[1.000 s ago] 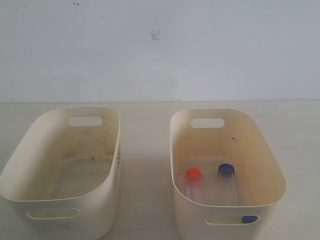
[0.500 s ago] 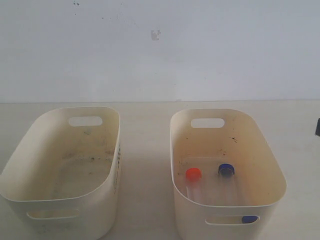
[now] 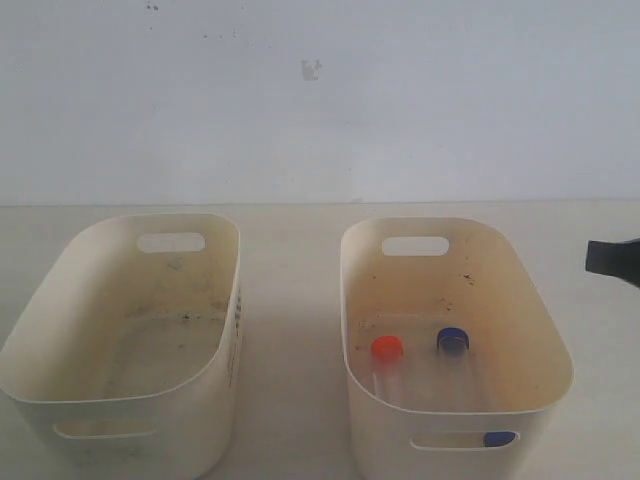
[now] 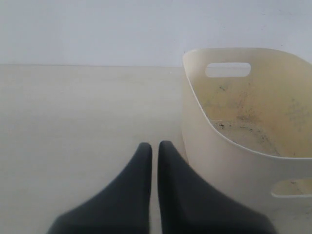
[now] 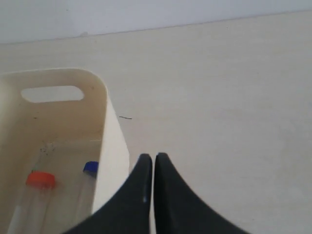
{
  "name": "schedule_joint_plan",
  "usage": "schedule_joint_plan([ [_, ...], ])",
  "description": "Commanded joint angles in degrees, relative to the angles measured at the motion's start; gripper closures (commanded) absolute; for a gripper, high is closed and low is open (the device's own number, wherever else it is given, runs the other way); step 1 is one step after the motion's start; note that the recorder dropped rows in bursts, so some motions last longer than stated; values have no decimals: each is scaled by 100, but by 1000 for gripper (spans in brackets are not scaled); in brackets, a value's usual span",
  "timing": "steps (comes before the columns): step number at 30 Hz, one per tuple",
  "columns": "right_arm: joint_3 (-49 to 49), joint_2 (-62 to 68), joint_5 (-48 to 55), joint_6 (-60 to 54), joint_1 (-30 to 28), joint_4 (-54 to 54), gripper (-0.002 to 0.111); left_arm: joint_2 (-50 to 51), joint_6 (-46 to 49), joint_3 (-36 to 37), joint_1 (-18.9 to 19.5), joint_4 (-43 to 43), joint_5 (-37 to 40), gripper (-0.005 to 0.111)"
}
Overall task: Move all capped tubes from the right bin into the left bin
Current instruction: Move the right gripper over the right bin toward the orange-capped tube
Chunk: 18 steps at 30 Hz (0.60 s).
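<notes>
The right bin (image 3: 520,300) holds a red-capped tube (image 3: 387,349) and a blue-capped tube (image 3: 453,340) on its floor. A third blue cap (image 3: 498,438) shows through its front handle slot. The left bin (image 3: 60,300) stands beside it with a speckled floor and no tubes visible. My right gripper (image 3: 590,254) pokes in at the right edge of the exterior view, to the right of the right bin. In its wrist view the right gripper (image 5: 154,158) is shut on nothing, beside the bin wall (image 5: 114,141). My left gripper (image 4: 155,146) is shut and empty, beside the left bin (image 4: 200,126).
The two bins stand side by side on a pale wooden table (image 3: 290,300) with a bare strip between them. A white wall (image 3: 320,100) rises behind the table.
The right gripper has come into the exterior view from the right edge and moved further left. The tubes and bins have not moved.
</notes>
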Motion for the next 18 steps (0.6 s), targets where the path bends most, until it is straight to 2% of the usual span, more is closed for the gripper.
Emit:
schedule_joint_plan([
  [1,-616,10,388,-936,623,-4,107,-22,9,15,27,-25,-17,103],
  [4,-1170,105,603,-1140,1038,-4,107,-22,9,15,27,-25,-17,103],
  [7,-1974,483,1418,-1155,1273,-4,107,-22,9,15,27,-25,-17,103],
  [18,-5107,3083,4931,-1171,1298,103,107,-22,9,15,27,-25,-17,103],
])
